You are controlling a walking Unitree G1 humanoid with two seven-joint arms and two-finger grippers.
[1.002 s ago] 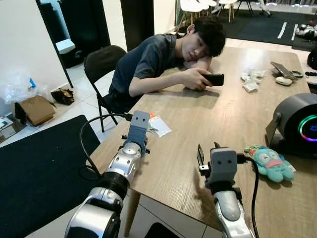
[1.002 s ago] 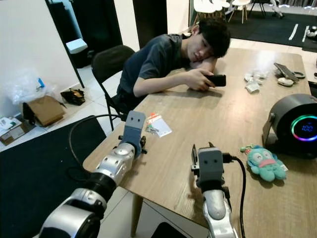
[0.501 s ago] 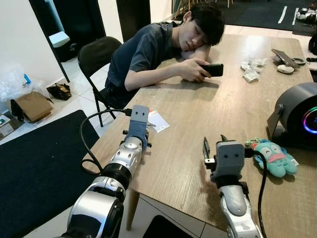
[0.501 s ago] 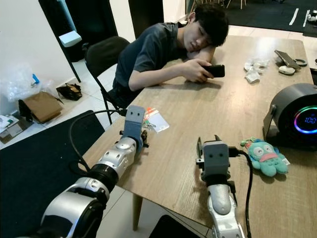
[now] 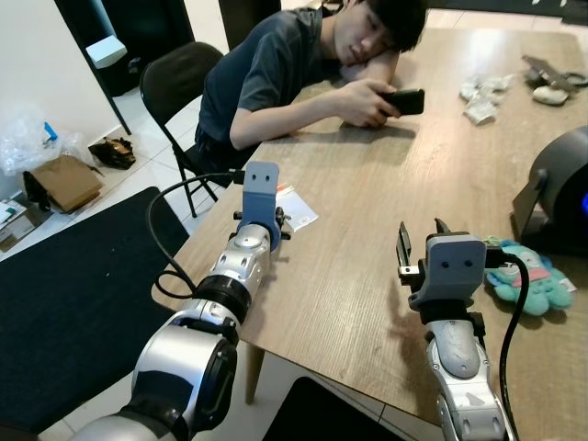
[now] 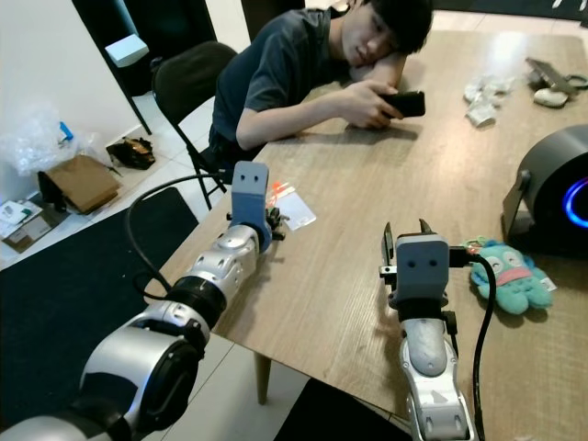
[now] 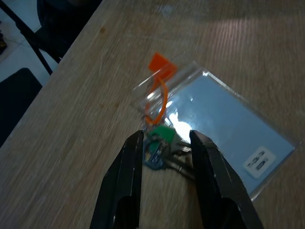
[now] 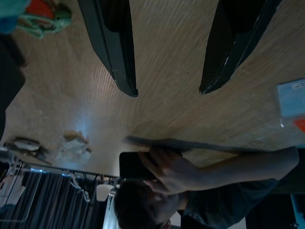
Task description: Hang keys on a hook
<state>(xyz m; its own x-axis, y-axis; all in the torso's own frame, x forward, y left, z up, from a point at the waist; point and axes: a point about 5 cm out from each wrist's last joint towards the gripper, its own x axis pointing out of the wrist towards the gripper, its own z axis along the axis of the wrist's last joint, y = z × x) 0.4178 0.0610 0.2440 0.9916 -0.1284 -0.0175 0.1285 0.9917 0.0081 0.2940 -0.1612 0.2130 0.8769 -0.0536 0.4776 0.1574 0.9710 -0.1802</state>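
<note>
The keys (image 7: 158, 142) have green and teal heads and lie on the wooden table (image 5: 367, 230) near its left edge. An orange tag (image 7: 158, 63) and a clear card sleeve (image 7: 224, 124) are tied to them. My left gripper (image 7: 166, 138) is open and low over the table, one black finger on each side of the key heads. From the head view its wrist block covers most of the keys beside the sleeve (image 5: 297, 208). My right gripper (image 5: 420, 237) hovers open over bare wood further right, nothing between its fingers (image 8: 119, 57).
A person (image 5: 303, 64) rests their head on the far side of the table, holding a phone (image 5: 406, 99), seated on a black chair (image 5: 170, 83). A teal plush toy (image 5: 531, 280) and a round grey device (image 5: 565, 188) sit right. A black mat (image 5: 64, 303) covers the floor left.
The camera has come closer to the table and tilted down. My left gripper has reached forward to the keys and now straddles them. The right gripper has stayed open over the table.
</note>
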